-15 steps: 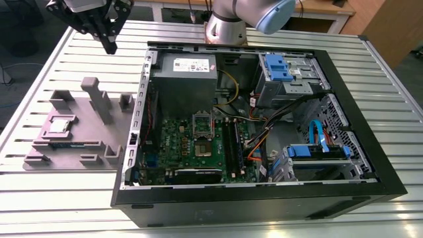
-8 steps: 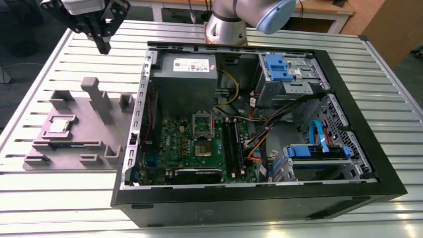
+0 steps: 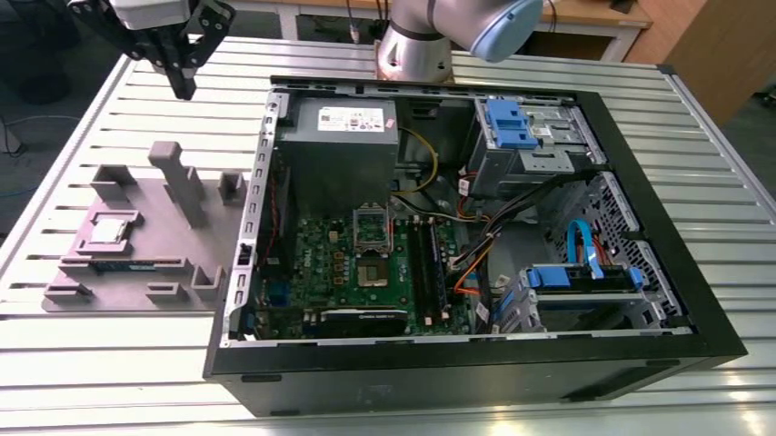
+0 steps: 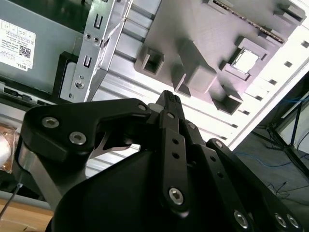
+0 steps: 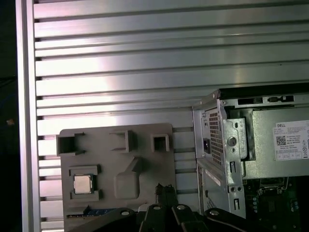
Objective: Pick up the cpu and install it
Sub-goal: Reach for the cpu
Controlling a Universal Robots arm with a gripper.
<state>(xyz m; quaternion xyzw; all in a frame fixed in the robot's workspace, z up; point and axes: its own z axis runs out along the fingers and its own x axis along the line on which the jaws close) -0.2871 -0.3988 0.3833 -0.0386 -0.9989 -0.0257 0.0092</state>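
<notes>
Closest to the lens in both wrist views is the black, jointed metal gripper [image 4: 169, 98] [image 5: 164, 189], its fingers pressed together at the tips with nothing between them. In the exterior view the gripper [image 3: 184, 88] hangs above the ribbed aluminium table [image 3: 73, 136], beyond the far end of a grey moulded plastic holder [image 3: 145, 241]. The cpu [image 3: 109, 229], a small flat square chip with a pale silver metal top, lies in a square recess of that holder, well apart from the gripper. A long thin blue memory stick [image 3: 122, 266] lies in a slot near it. On the exterior view's right stands an open black steel computer case [image 3: 485, 363], holding a green circuit board [image 3: 327, 272] with a silver-framed, dark-centred socket [image 3: 370, 272] and a grey metal power supply box [image 3: 345, 136].
</notes>
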